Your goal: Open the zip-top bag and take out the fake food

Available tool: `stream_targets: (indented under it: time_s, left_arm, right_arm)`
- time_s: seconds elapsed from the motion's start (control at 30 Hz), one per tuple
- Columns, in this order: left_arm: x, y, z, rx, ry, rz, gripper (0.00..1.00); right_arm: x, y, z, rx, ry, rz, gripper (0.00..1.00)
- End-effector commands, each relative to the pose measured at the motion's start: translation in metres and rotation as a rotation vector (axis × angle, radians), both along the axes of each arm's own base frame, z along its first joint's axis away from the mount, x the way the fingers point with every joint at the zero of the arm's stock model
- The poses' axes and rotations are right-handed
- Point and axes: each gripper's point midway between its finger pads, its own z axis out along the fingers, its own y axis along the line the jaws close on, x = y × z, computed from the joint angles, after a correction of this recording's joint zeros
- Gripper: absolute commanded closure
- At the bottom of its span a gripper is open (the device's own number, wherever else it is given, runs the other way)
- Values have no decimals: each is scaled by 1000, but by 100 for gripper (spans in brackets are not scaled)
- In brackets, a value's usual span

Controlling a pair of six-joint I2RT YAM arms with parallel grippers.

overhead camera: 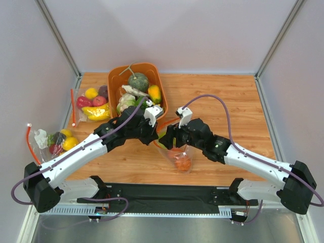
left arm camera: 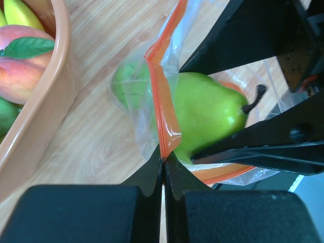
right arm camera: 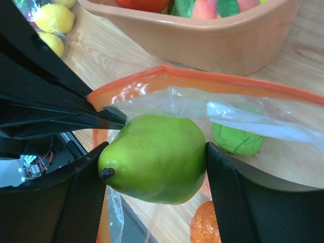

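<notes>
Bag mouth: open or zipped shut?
Open. The zip strip is parted; the left end effector pinches one lip, the right end effector grips a pear at the mouth.

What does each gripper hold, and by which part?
The left gripper pinches the bag by its orange zip strip. The right gripper holds the green pear by its sides.

Bright, even light; blurred wrist-view foregrounds
</notes>
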Motion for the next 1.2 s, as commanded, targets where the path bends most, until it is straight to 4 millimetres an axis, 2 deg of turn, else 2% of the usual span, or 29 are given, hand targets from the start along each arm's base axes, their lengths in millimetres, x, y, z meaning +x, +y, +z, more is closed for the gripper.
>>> stream_targets:
  time_s: [0.0,0.27,0.43,0.7,0.8,0.97,1.0,1.07,1.17]
  left_arm:
    - [-5,-12,13,-51,-13,-53,100]
    - [-6,-13,10,-47,-3,-59,100]
    - [-5,-13,10,-46,-5,-56,100]
    - [-4,-12,10,-40,-6,-51,100]
    - [-4,-12,9,-37,-5,-50,100]
    - [-2,-9,11,-33,-18,-34,100]
    - [-3,-10,11,-35,-15,-37,100]
    - [-2,-10,11,-37,-13,-36,100]
    - [-3,-11,10,-35,-8,-38,100]
  right_arm:
    - [-1,11,77,187,-128,27,62]
    - [-11,13,97,298,-98,50,62]
    - [-22,21,105,344,-79,123,62]
    - [-43,30,136,442,-118,259,63]
    - [-46,30,142,444,-140,284,63]
    - [-38,12,150,420,-190,256,64]
    - [-35,4,158,423,-218,238,64]
    - [-32,-4,160,412,-230,227,64]
    - [-28,-18,176,434,-267,204,64]
